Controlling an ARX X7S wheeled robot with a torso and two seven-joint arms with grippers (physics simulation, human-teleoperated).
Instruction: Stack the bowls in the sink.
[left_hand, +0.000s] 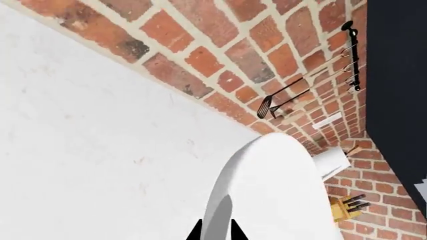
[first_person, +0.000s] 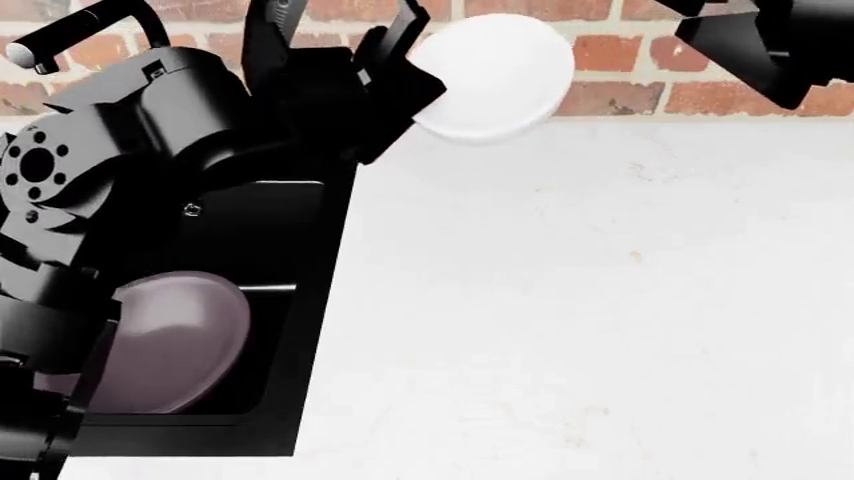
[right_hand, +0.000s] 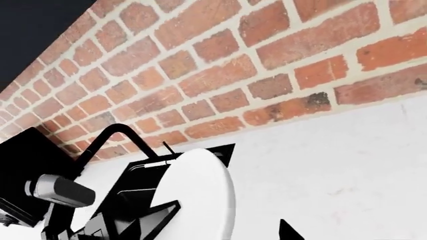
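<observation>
The white bowl (first_person: 491, 75) is held up in the air by the left gripper (first_person: 400, 75), tipped on its side so the underside faces out toward the brick wall (first_person: 627, 60). It's gripped at its rim, jaws clamped narrow on the edge, which is backed up by the left wrist view, where the two dark fingertips (left_hand: 233, 231) are seen either side of the bowl's thin wall (left_hand: 280, 195). The bowl is hanging above the white countertop (first_person: 601, 300), just beside the sink's right edge, not over the basin itself as far as can be told.

The sink (first_person: 314, 330) is seen at the left of the head view, a black rectangular basin, mostly hidden behind the left arm. One thing is sitting in it: the dark purple-brown bowl (first_person: 180, 345), resting on the basin floor, partly covered by the arm. Nothing can be seen inside that bowl. The faucet (first_person: 67, 35) is just visible at the top left corner.

The right gripper (first_person: 767, 45) is parked up at the top right of the head view, well apart from both bowls, with nothing seen in it. Whether its jaws are wide or narrow can't be told from these shots.

In the left wrist view, a utensil rail (left_hand: 350, 55), a paper towel roll (left_hand: 331, 161) and a knife block (left_hand: 343, 207) are spotted further along the wall.
</observation>
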